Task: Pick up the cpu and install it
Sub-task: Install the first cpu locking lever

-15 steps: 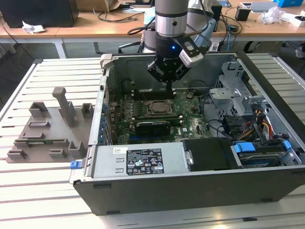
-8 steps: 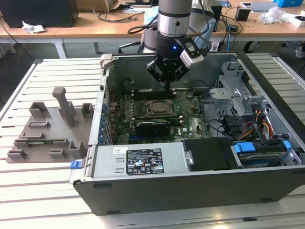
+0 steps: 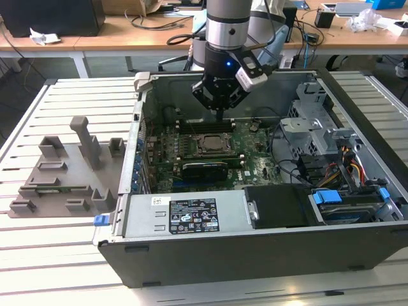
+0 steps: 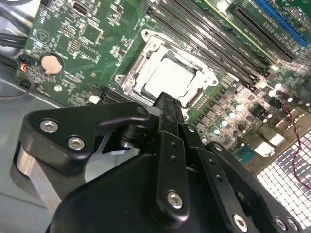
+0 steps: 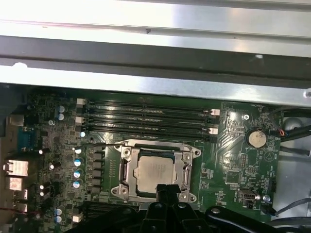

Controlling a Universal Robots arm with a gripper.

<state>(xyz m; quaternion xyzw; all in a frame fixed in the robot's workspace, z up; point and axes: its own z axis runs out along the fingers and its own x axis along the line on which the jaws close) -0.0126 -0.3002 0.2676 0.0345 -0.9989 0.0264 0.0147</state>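
- The arm comes straight down from above into the open computer case (image 3: 255,255), its wrist vertical and the gripper (image 3: 220,115) pointing down over the motherboard (image 3: 255,167) near the case's far wall.
- The gripper's black fingers (image 4: 167,109) are drawn together into a narrow tip; nothing shows between them, and they appear closed and empty.
- In both wrist views the fingertips sit just above the near edge of the socket frame (image 5: 126,167); whether they touch it I cannot tell.
- The cpu (image 5: 156,171) lies flat inside the socket frame on the motherboard, its silvery top showing, seated square within the metal bracket.
- Beside the socket run the parallel memory slots (image 5: 146,119), between it and the case's far wall.
- A round coin battery (image 5: 256,138) sits on the board, well apart from the socket.
- Inside the case, the power supply (image 3: 185,215) lies along the near wall, and a drive cage (image 3: 315,121) with bundled cables fills the side toward the exterior view's right.
- A grey plastic fixture tray (image 3: 64,172) rests on the slatted table (image 3: 38,268), outside the case toward the exterior view's left.
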